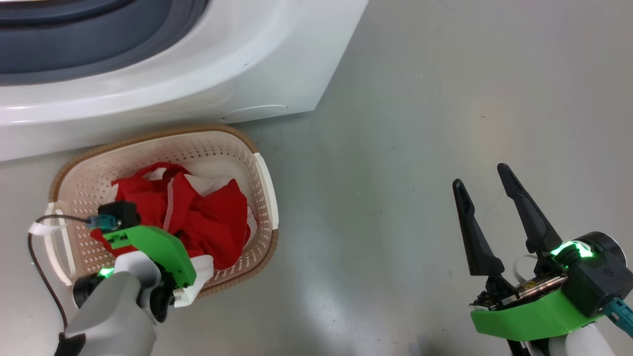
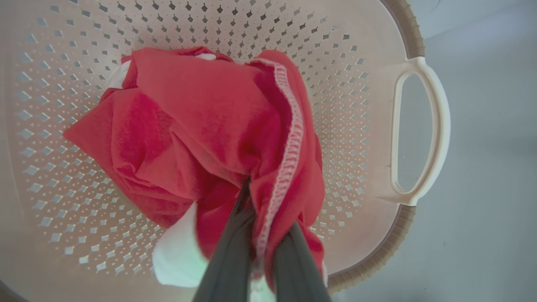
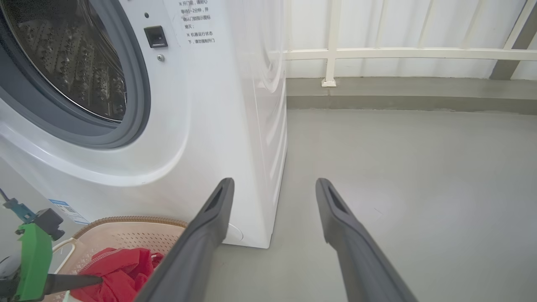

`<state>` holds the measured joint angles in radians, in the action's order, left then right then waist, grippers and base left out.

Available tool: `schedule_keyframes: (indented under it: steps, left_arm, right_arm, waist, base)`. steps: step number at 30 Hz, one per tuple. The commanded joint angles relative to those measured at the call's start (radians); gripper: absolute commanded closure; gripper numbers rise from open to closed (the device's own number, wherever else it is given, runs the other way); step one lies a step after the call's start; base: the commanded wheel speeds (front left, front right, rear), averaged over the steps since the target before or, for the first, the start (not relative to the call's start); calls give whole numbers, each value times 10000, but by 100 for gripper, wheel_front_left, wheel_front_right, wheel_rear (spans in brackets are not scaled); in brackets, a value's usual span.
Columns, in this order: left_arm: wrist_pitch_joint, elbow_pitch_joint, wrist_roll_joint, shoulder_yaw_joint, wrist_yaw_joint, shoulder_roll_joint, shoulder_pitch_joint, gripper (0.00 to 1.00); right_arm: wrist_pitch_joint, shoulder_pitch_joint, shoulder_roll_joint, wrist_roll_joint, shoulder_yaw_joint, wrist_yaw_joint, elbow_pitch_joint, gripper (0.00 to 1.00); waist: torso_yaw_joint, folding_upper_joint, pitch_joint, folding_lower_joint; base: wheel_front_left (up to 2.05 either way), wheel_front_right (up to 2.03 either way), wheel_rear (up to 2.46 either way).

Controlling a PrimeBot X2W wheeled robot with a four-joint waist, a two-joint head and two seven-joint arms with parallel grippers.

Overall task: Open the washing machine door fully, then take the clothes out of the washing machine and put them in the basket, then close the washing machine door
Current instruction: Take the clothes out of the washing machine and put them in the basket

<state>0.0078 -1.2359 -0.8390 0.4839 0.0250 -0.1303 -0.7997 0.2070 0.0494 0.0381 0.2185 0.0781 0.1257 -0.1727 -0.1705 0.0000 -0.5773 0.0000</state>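
Clothes (image 1: 207, 222) lie in the basket (image 1: 207, 151), pinched by the left pincer (image 2: 268, 209); right pincer (image 1: 479, 178) spread, well apart from it. Remaining: release, close washing machine door.

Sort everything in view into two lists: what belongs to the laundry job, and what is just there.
Job:
washing machine
basket
clothes, lying in the basket
left pincer, shut on the clothes
right pincer, open, holding nothing

Just there:
floor
white railing
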Motion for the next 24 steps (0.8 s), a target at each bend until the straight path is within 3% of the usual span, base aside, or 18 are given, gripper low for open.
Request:
schedule_keyframes:
  steps: [1, 13, 14, 15, 16, 17, 18, 19, 24]
  left_arm:
    - [-44, 5, -73, -166, 52, -270, -97, 100]
    - [-342, -324, -17, -57, -15, -315, -222, 100]
    - [-381, -338, -4, -39, -22, -306, -229, 93]
    - [-448, -350, 9, -26, -55, -302, -241, 74]
    - [-470, -364, 23, -8, -84, -298, -250, 65]
    - [-467, -378, 33, 9, -100, -301, -256, 50]
    - [-487, -388, 31, 14, -111, -305, -266, 5]
    - [-507, -397, 19, 9, -108, -307, -279, 0]
    - [-802, -400, 90, 100, 17, -336, -377, 0]
  right_arm:
    - [91, 145, 121, -1, 241, 50, -214, 0]
    - [182, 261, 121, 50, 269, 50, -46, 0]
    - [183, 263, 121, 46, 261, 50, -38, 0]
    - [183, 263, 121, 42, 254, 50, -29, 0]
    - [182, 263, 121, 44, 251, 50, -20, 0]
    - [181, 263, 121, 47, 250, 50, -12, 0]
    - [181, 261, 121, 50, 251, 50, -3, 0]
    - [181, 259, 121, 59, 253, 50, 7, 0]
    - [198, 228, 121, 98, 249, 50, 82, 0]
  waist:
    - [-78, 0, -87, 0]
    - [-169, 0, -137, 0]
    - [-161, 0, -122, 0]
    - [-150, 0, -105, 0]
    - [-138, 0, -85, 0]
    - [-125, 0, -64, 0]
    - [-111, 0, -41, 0]
    - [-96, 0, -18, 0]
    - [4, 0, 150, 0]
  base:
    - [0, 0, 0]
    - [0, 0, 0]
    - [0, 0, 0]
    - [0, 0, 0]
    - [0, 0, 0]
    - [0, 0, 0]
    - [0, 0, 0]
    - [0, 0, 0]
    - [0, 0, 0]
